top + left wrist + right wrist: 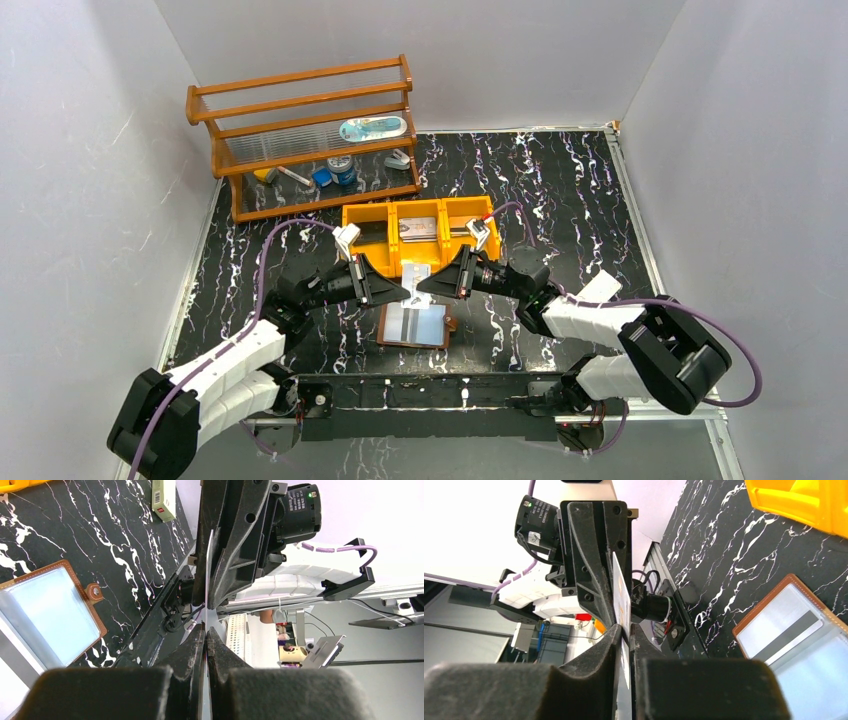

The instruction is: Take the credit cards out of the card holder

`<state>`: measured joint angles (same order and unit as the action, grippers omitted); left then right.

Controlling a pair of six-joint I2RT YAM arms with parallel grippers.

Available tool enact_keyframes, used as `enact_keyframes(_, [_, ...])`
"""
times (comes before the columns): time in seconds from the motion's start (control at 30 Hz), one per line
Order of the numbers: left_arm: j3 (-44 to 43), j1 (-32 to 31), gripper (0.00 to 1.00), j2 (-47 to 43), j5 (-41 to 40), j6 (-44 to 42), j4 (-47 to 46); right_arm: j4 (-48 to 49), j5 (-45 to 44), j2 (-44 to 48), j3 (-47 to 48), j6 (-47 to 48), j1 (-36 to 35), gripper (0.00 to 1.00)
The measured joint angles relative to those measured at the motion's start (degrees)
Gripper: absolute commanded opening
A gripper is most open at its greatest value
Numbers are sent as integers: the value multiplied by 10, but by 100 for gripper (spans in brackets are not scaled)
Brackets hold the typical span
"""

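Note:
The brown card holder [384, 338] lies open on the black marbled table, its pale sleeves up; it also shows in the left wrist view [50, 610] and the right wrist view [794, 630]. A striped card [789, 636] sits in a sleeve. Above it a thin credit card [415, 281] is held flat between both grippers. My left gripper [205, 630] is shut on one end of the credit card [207, 570]. My right gripper [626, 630] has its jaws close on either side of the credit card's [622, 595] other end. Whether they pinch it does not show.
An orange three-compartment tray [365, 215] stands just behind the grippers, with a card [418, 230] in its middle compartment. A wooden shelf rack [300, 130] with small items is at the back left. White walls enclose the table.

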<state>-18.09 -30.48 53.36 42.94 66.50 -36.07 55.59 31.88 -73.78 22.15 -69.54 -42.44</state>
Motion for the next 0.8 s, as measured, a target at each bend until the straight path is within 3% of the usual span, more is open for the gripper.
enact_keyframes(0.17, [7, 0, 23, 0, 1, 0, 1, 19, 7, -3, -2, -10, 0, 3])
enact_keyframes(0.4, [-3, 0, 77, -60, -47, -56, 118, -13, -2, 5, -4, 3, 0, 0])
enact_keyframes(0.57, [-77, 0, 94, -107, -111, -144, 276, -87, -31, 43, -5, 37, 0, 0])
enact_keyframes(0.8, [-229, 0, 98, -137, -281, -301, 526, -282, -113, 90, 27, 134, 0, 0])
